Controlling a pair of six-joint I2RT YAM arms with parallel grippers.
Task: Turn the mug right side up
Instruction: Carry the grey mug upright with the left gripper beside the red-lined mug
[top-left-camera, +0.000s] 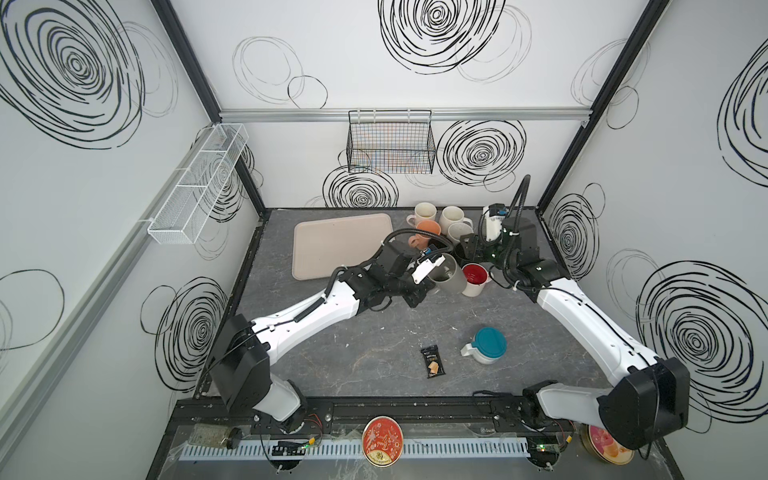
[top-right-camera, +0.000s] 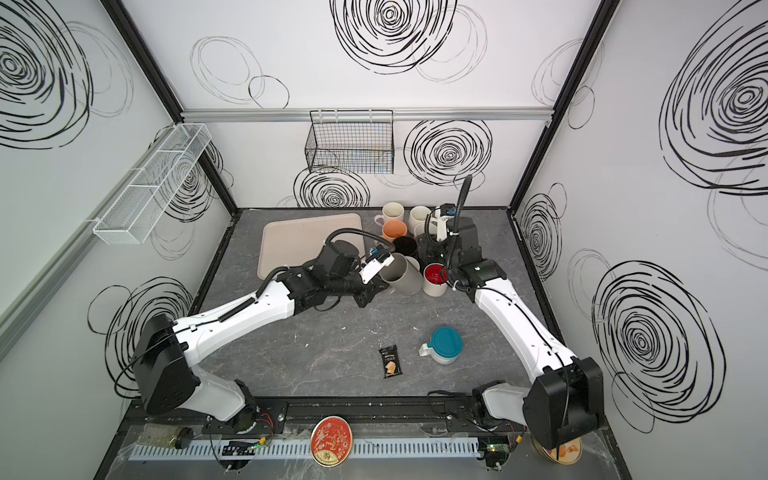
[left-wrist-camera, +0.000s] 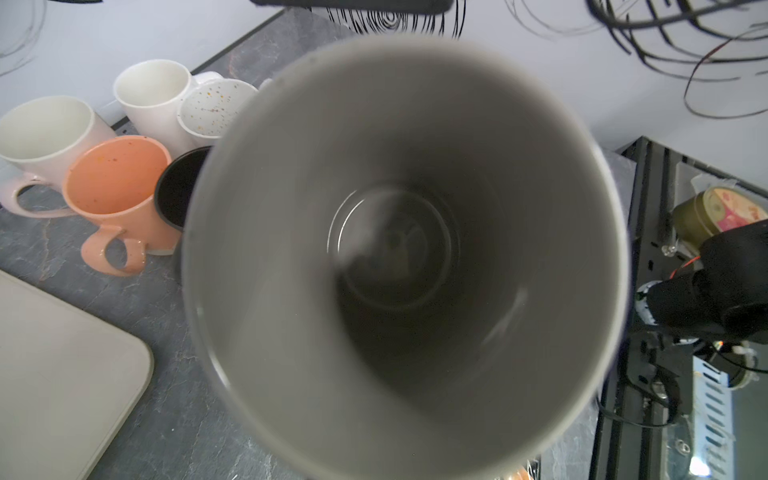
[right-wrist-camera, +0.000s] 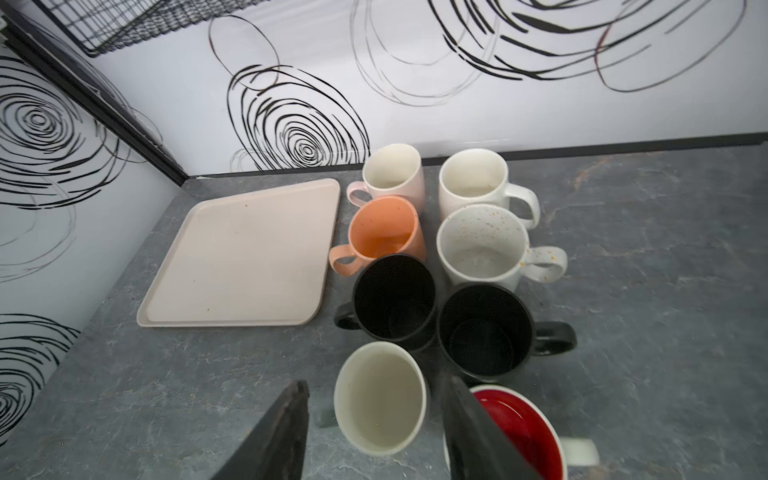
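Looking down on a grey marbled surface (top-left-camera: 374, 328), closed in on three sides by white walls (top-left-camera: 332, 62) scribbled with black spirals. Finding a white mesh rack (top-left-camera: 199, 187) hanging on the left wall and a black wire basket (top-left-camera: 390, 143) on the back one. Seeing a beige tray (top-left-camera: 332, 245) lying flat along the far edge, the left arm crossing above its near right corner.

Noting upright mugs crowding the far edge right of the tray, in pairs: a pale pink mug (right-wrist-camera: 392, 170) and a white mug (right-wrist-camera: 473, 174) at the back, then an orange mug (right-wrist-camera: 386, 228) and a speckled mug (right-wrist-camera: 482, 245), a black mug (right-wrist-camera: 395, 299) and a second black mug (right-wrist-camera: 484, 328), a cream mug (right-wrist-camera: 380, 399) and a red-lined mug (top-left-camera: 473, 276) nearest.

Pinching the grey mug (top-left-camera: 451, 276) in the left gripper (top-left-camera: 428, 289), jaws pressed together, grip spot hidden. Holding it tilted at the near end of that cluster, just beside the red-lined mug, mouth filling the left wrist view. Hanging the right gripper (right-wrist-camera: 374, 386) above the cream mug, fingers spread, gripping nothing.

Spotting a teal-based white mug (top-left-camera: 486, 345) upside down toward the near right corner, a black snack packet (top-left-camera: 433, 362) near it, and a red tin (top-left-camera: 381, 440) beyond the near edge. Failing to read the packet's print or the tin's gold script, both being too small
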